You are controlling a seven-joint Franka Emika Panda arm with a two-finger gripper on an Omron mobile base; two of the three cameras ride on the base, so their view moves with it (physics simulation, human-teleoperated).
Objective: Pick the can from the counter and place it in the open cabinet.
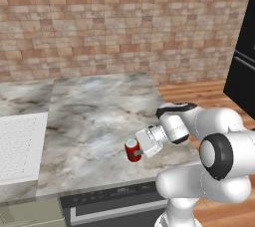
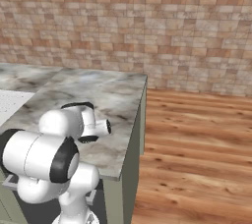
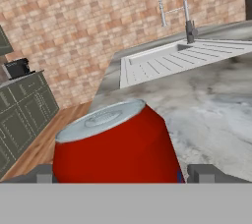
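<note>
Red and silver-topped, the can [image 1: 132,150] stands near the front edge of the marble bench [image 1: 94,116], towards its right end. It sits right between the jaws of the gripper [image 1: 135,152], which reaches in level from the right with one tip on either side of the can's body. In the hand view the can [image 3: 115,144] looms close and the tips flank it, so the jaws look closed on it or very nearly; I cannot tell if they press. Its long axis is roughly upright, across the gripper's reach. Lifting comes next, I judge.
</note>
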